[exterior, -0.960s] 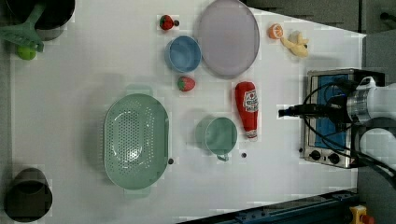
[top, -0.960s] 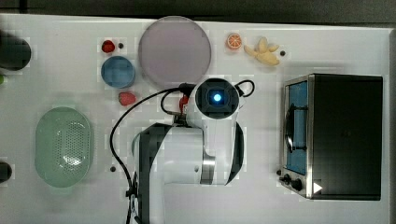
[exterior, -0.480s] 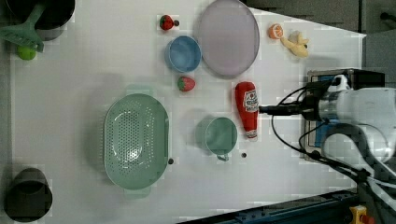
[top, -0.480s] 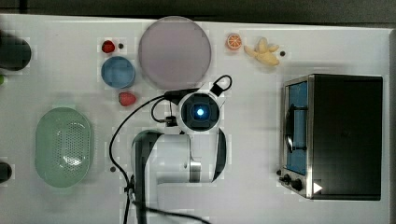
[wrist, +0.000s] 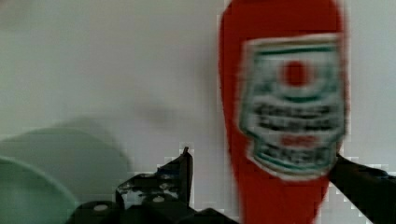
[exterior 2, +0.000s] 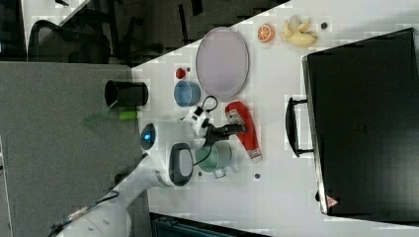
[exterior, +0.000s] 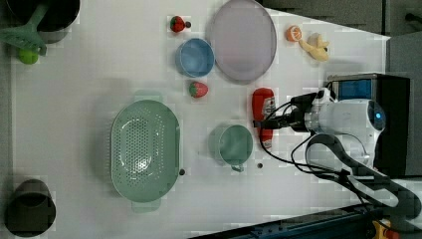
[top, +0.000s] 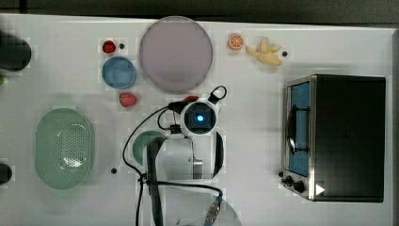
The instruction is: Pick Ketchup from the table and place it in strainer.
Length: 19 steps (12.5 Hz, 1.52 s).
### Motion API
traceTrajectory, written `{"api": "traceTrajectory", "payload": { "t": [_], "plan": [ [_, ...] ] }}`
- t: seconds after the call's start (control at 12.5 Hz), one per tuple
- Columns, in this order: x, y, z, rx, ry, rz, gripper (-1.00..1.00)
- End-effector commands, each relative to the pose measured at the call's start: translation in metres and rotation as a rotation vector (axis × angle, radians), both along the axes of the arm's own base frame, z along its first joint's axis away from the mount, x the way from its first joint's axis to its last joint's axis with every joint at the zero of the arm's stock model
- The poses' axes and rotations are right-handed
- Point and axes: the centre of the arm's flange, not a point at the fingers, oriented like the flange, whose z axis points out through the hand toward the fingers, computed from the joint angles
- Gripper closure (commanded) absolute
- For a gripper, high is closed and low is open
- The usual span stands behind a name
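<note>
The hand (wrist: 261, 186) had been lowered towards the Ketchup (exterior: 263, 115), as was seen against the left view half a second and a second before. The bottle had not been shifted; it lay flat on the worktop, at about half past one from the green cup (exterior: 233, 144) in the left view and just beside it. In the wrist view the hand was seen spread, one finger (wrist: 180, 170) on each side of the labelled body, nothing being gripped yet. The approach was therefore judged nearly complete, with lowering and closing still needed. The strainer (exterior: 144, 149) stood empty, well apart at about 9 o'clock from the bottle, beyond the cup, so a lift over the cup was judged likely to be required.
</note>
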Motion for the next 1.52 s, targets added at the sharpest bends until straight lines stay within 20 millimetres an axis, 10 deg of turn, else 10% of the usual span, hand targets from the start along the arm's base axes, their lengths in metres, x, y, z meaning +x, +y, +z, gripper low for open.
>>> {"api": "traceTrajectory", "payload": {
  "t": [0.08, 0.24, 0.48, 0.72, 1.52],
  "plan": [
    [0.004, 0.001, -0.003, 0.008, -0.032, 0.033, -1.0],
    [0.004, 0.0, -0.011, 0.01, -0.039, 0.03, -0.92],
    [0.005, 0.0, -0.009, 0.009, -0.048, 0.031, -0.23],
    [0.013, -0.002, 0.014, 0.002, -0.069, 0.023, -0.23],
    [0.016, 0.027, 0.268, -0.076, -0.022, -0.136, -0.23]
  ]
}}
